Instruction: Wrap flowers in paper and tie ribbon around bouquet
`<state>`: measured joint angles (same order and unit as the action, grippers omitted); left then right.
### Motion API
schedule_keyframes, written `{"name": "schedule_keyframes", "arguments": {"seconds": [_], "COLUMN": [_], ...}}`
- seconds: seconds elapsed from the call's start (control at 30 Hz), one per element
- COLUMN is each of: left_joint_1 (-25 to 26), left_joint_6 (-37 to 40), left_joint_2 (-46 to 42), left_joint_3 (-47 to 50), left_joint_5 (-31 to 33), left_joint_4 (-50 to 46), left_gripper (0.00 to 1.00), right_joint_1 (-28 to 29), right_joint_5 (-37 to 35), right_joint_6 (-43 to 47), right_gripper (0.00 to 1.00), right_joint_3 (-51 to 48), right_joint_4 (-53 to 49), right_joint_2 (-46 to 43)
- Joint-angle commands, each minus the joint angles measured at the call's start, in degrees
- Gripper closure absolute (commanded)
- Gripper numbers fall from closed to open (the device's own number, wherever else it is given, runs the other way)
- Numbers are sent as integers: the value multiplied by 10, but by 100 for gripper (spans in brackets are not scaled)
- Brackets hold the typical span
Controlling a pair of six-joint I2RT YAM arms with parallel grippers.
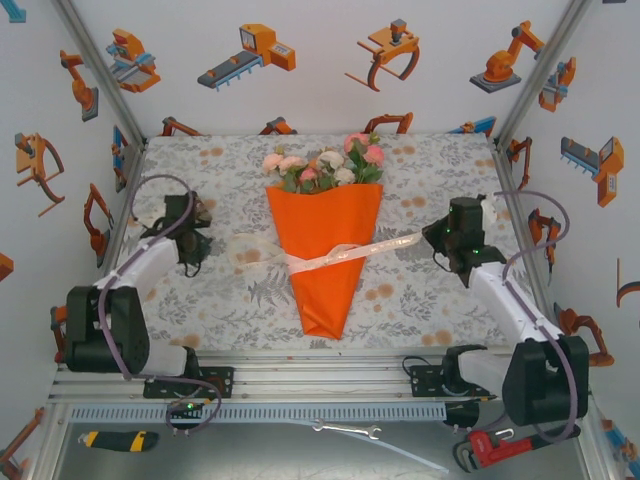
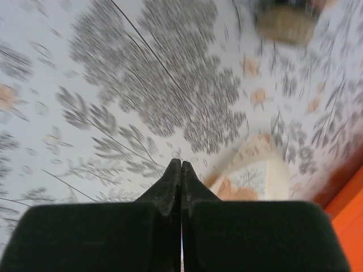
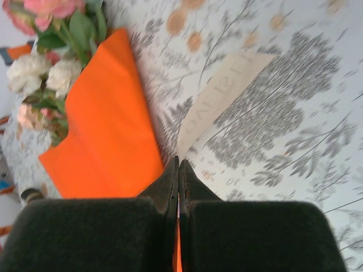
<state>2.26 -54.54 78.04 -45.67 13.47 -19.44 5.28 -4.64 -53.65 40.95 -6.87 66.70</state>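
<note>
The bouquet lies mid-table: pink and cream flowers stick out of the wide far end of an orange paper cone. The cone's point faces the near edge. A cream ribbon lies loosely across the cone's waist, untied. My right gripper sits right of the cone, shut on the ribbon's right end. My left gripper stands left of the cone, shut, with nothing showing between its tips. The ribbon's left end lies just right of them, and the paper's edge is beyond it.
The tablecloth has a grey leaf print with orange spots. White walls with robot stickers close in the left, right and back sides. A utility knife, a wrench and a red pipe wrench lie on the shelf below the arm bases.
</note>
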Motion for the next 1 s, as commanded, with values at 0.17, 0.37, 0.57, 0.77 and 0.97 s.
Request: {"name": "schedule_keyframes", "arguments": {"seconds": [0.17, 0.37, 0.57, 0.77, 0.97], "left_joint_1": [-72, 51, 126, 160, 161], "left_joint_6": [50, 76, -114, -295, -328], "left_joint_2": [-33, 22, 15, -23, 26], "left_joint_3": [34, -1, 56, 114, 96], "left_joint_5": [-63, -97, -110, -107, -102], "left_joint_4": [19, 12, 2, 15, 21], "left_gripper": [100, 55, 48, 42, 32], "right_joint_1": [-48, -48, -48, -48, -48], "right_joint_5": [60, 125, 118, 129, 136], "right_joint_6": [56, 23, 34, 25, 21], "right_gripper": [100, 100, 100, 100, 100], "right_joint_3": [48, 42, 41, 33, 33], "right_joint_4": [13, 62, 46, 56, 57], "right_joint_2": [87, 114, 101, 104, 100]}}
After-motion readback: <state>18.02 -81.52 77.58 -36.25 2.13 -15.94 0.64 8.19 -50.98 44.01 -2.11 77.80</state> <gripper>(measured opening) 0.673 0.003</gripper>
